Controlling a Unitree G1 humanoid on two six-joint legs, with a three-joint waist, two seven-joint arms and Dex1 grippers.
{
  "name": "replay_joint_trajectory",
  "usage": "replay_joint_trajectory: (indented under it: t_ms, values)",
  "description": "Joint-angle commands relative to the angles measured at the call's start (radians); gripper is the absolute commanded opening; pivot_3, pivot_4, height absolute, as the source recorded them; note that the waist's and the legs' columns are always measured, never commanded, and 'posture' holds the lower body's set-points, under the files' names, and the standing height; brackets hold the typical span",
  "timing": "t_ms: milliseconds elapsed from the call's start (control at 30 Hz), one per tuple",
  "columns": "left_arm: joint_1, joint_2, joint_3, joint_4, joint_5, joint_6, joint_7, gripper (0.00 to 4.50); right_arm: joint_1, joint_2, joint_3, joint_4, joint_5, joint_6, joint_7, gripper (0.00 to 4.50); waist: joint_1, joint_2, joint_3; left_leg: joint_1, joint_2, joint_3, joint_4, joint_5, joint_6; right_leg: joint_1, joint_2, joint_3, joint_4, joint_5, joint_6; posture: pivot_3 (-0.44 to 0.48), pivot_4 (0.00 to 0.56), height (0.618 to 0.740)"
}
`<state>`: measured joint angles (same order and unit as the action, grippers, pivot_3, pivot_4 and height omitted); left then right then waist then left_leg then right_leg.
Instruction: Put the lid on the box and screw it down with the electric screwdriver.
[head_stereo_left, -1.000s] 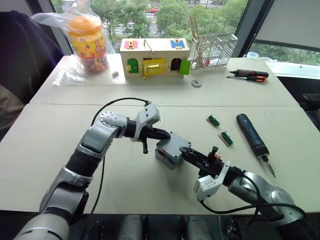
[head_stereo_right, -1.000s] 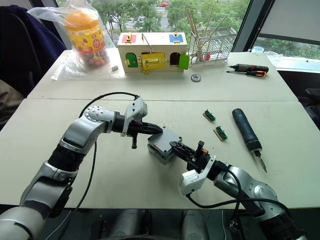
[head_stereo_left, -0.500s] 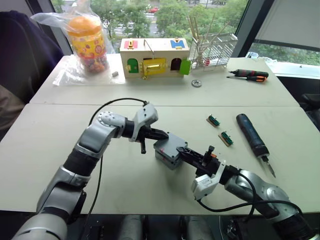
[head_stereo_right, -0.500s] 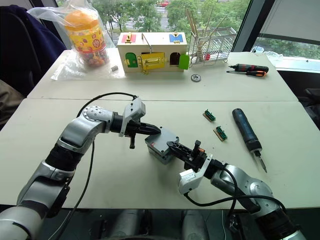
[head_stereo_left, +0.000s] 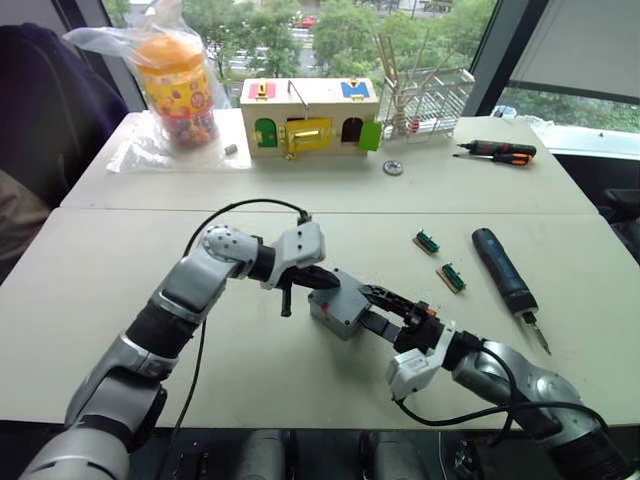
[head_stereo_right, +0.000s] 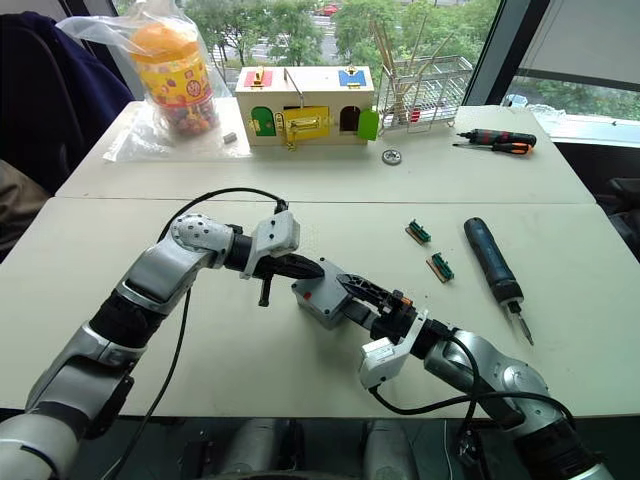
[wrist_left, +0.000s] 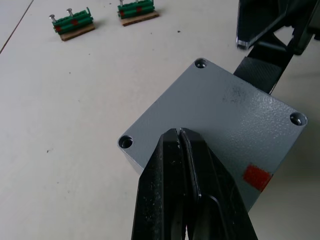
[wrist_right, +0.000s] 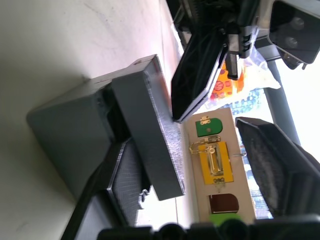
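Black fingers of my left gripper (wrist_left: 179, 134) are pressed together, tips resting on the lid (wrist_left: 220, 120), gripping nothing. The lid sits askew on the box (wrist_right: 65, 132), mid-table. My right gripper (head_stereo_left: 375, 306) is spread wide, one finger against the box's side. The electric screwdriver (head_stereo_left: 503, 271) lies well right.

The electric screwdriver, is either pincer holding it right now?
No. The electric screwdriver lies on the table, apart from both pincers, which are at the box.
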<state>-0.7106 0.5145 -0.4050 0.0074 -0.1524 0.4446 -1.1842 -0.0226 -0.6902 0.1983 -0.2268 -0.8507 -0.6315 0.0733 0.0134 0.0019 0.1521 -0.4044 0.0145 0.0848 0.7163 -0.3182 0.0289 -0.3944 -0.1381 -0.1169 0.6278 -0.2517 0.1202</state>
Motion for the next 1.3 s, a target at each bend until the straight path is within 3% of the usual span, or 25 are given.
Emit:
replay_joint_trajectory:
  t_ms: [33, 267, 1033, 1167, 1300]
  values:
    - [0.042, -0.003, -0.082, 0.046, 0.06, -0.012, -0.011, 0.0, 0.02, -0.012, -0.013, -0.02, 0.007, 0.004, 0.011, 4.47, 0.001, 0.0, 0.0, 0.001, 0.0, 0.0, 0.0, 0.0, 0.0, 0.001, 0.0, 0.0, 0.0, 0.0, 0.0, 0.0, 0.15, 0.706]
    - [0.051, -0.019, -0.127, 0.121, 0.145, -0.098, 0.001, 0.0, 0.08, -0.033, -0.065, -0.101, 0.034, 0.004, 0.025, 4.47, 0.002, 0.0, -0.001, 0.002, -0.001, -0.002, 0.0, 0.0, 0.0, 0.003, 0.0, 0.0, 0.0, 0.0, 0.0, 0.0, 0.15, 0.706]
    - [0.079, 0.001, -0.129, 0.095, 0.158, -0.068, 0.009, 0.0, 0.118, -0.06, -0.122, -0.104, 0.103, -0.012, 0.079, 4.47, 0.0, 0.0, -0.001, 0.005, -0.001, -0.001, 0.0, -0.001, 0.001, 0.004, 0.0, 0.002, 0.0, -0.002, -0.001, 0.0, 0.15, 0.706]
    - [0.084, 0.006, -0.131, 0.099, 0.164, -0.073, 0.012, 0.0, 0.137, -0.064, -0.138, -0.109, 0.112, -0.018, 0.079, 3.44, 0.001, 0.0, -0.001, 0.005, -0.001, -0.001, -0.001, -0.001, 0.001, 0.004, 0.0, 0.002, 0.0, -0.002, -0.001, 0.0, 0.15, 0.706]
    - [0.088, 0.009, -0.132, 0.098, 0.165, -0.073, 0.015, 0.0, 0.173, -0.076, -0.154, -0.113, 0.118, -0.025, 0.084, 1.8, 0.003, 0.0, -0.001, 0.005, -0.001, -0.001, -0.001, -0.001, 0.001, 0.004, 0.0, 0.002, 0.0, -0.002, -0.001, 0.0, 0.15, 0.706]
